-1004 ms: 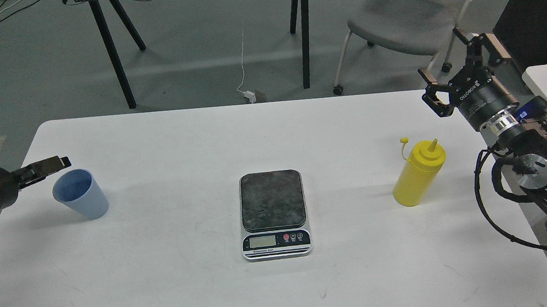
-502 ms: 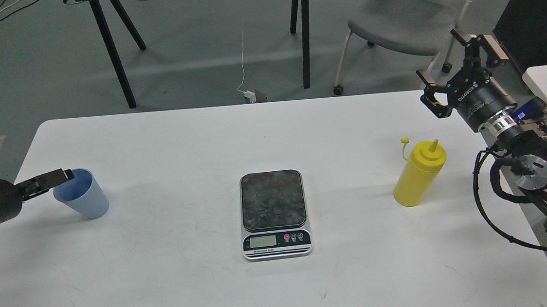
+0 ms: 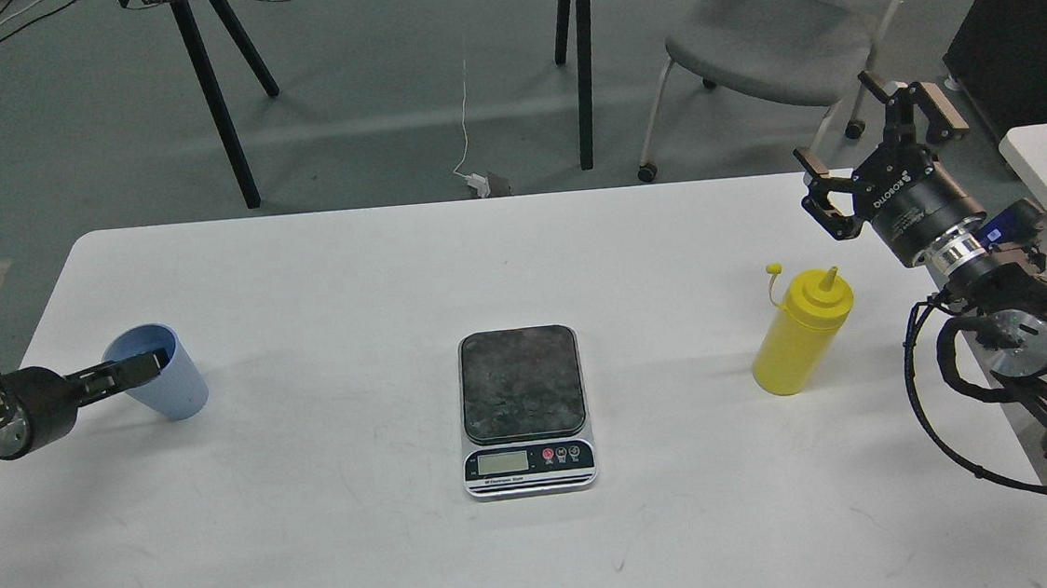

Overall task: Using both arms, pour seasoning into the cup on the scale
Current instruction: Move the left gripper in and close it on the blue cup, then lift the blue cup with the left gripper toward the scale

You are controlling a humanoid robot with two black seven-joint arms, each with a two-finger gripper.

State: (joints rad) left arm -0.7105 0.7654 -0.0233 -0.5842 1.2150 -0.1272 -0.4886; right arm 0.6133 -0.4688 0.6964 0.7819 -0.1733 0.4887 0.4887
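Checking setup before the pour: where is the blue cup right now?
In the head view, the cup stands on the table's left side, off the scale, with the left claw at its rim.

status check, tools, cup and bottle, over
Left tool at the blue cup rim, grip unclear. Right tool open, above the yellow squeeze bottle. Scale platform bare, path clear.

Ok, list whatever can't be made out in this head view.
- Left gripper: seen side-on across the blue cup; open, shut or gripping cannot be told.
- Kitchen scale: LCD reading and button labels too small.
- Yellow squeeze bottle: opaque, fill level hidden.
- Gray chair: backrest cut off by the top edge.
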